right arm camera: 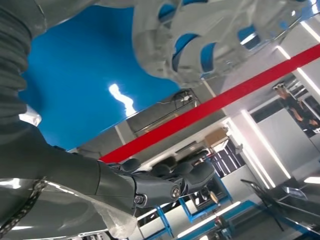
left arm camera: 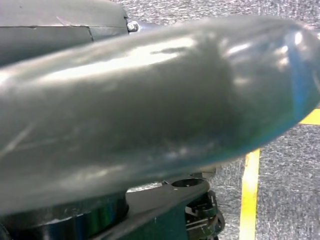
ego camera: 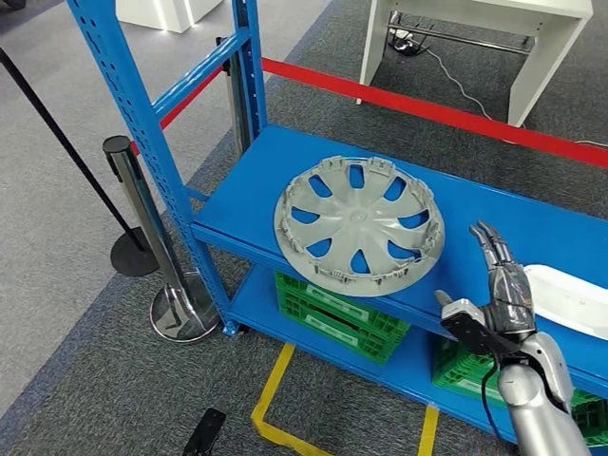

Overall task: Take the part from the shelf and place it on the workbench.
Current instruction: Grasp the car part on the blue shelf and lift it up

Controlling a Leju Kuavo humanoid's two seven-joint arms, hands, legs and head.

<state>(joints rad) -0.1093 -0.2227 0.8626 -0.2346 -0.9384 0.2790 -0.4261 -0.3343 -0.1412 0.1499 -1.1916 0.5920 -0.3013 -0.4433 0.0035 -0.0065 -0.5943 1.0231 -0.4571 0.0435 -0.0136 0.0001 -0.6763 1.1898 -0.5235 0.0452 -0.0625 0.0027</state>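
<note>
A grey hubcap [ego camera: 359, 226] is lying flat on the upper board of a blue shelf [ego camera: 516, 223], with its ribbed inner face and its ring of clips turned upward and the blue board showing through its openings. The right hand [ego camera: 497, 290] is reaching up from below at the front edge of that board, to the right of the hubcap and apart from it; its dark fingers [ego camera: 493, 245] are standing straight and close together, pointing away from the robot, the thumb is sticking out toward the hubcap, and the hand is holding nothing. In the right wrist view the same hand [right arm camera: 166, 182] is showing its extended fingers against the room behind the shelf, with the hubcap [right arm camera: 211, 35] beyond them and untouched. A white part [ego camera: 570, 299] is lying on the board just beside the hand on its far side. Green crates [ego camera: 337, 313] are sitting on the lower board of the shelf. A red barrier tape [ego camera: 437, 109] is stretching behind the shelf, with a chrome post [ego camera: 154, 247] standing at the left of the blue upright, and yellow tape [ego camera: 275, 404] is marking the grey carpet in front. The left wrist view is looking down at the carpet and a yellow line [left arm camera: 250, 192], so I cannot tell the state of the left hand.
</note>
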